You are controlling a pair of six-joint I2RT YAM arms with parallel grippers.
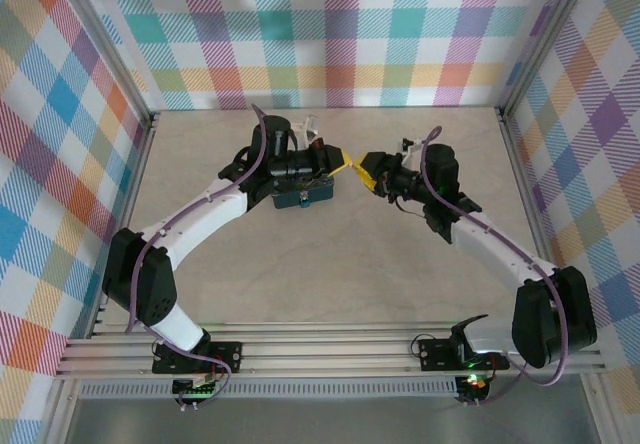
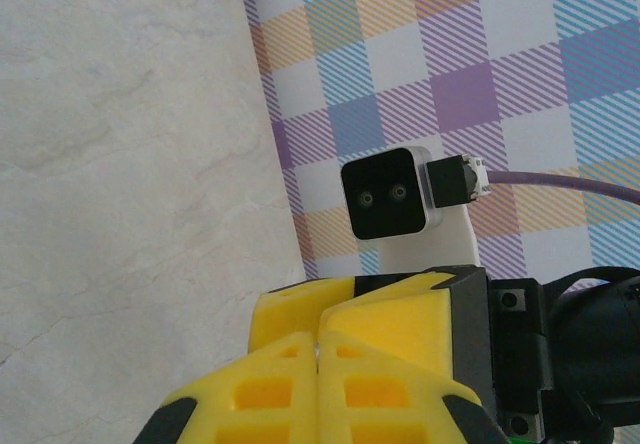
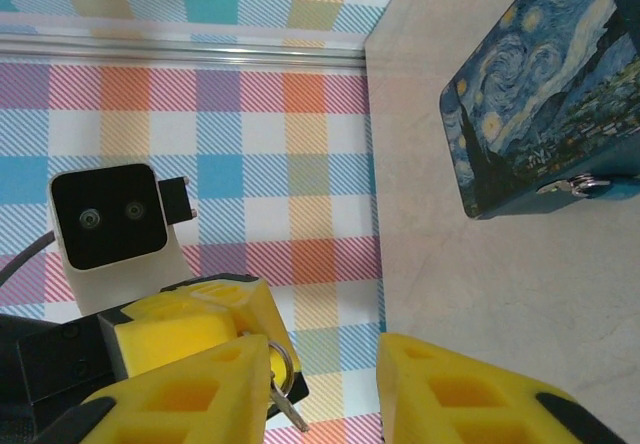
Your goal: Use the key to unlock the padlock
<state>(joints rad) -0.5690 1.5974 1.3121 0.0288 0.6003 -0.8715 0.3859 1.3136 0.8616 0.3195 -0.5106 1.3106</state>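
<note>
A thin silvery key (image 3: 288, 410) hangs on a small ring from the tip of my left gripper (image 2: 320, 349), whose yellow fingers are shut on it. A sliver of metal shows between those pads. My right gripper (image 3: 325, 389) is open, and its left finger (image 3: 180, 399) sits right beside the key and ring. From above, the two grippers meet tip to tip over the middle of the table, left gripper (image 1: 345, 162) facing right gripper (image 1: 368, 174). The tiny blue padlock (image 3: 612, 186) hangs at the silver latch on the box's front edge, well apart from both grippers.
The square dark-blue box (image 3: 530, 94) with a swirling painting print lies on the beige tabletop (image 1: 330, 264). From above, the box (image 1: 303, 198) sits partly under my left wrist. Plaid walls (image 1: 330, 34) close in the back and both sides.
</note>
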